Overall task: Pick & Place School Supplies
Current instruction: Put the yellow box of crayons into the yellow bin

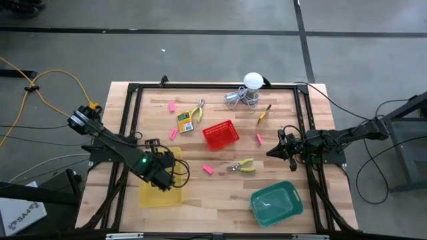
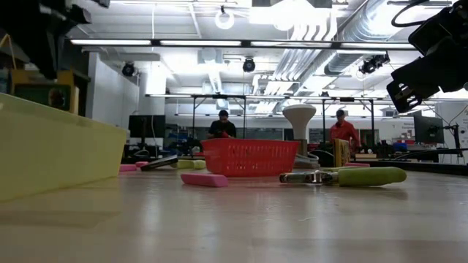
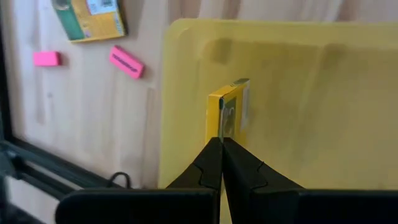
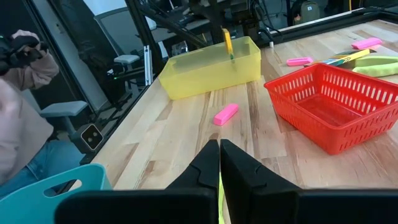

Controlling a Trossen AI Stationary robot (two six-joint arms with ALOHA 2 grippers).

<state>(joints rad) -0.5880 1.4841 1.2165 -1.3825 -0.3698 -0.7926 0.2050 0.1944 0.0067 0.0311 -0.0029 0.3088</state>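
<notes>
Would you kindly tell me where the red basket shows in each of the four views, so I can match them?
High view: red basket near the table's middle.
Low view: mid-picture, behind a pink block.
Right wrist view: at the right edge.
Left wrist view: not in it.
Shared landmark: the yellow tray, seen in the high view, low view, left wrist view and right wrist view.

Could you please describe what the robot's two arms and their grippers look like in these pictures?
Both arms are dark, jointed, with black cables along them. The left arm shows a small green light and a yellow fitting near its base. The left gripper and right gripper have dark fingers that taper to narrow tips.
</notes>
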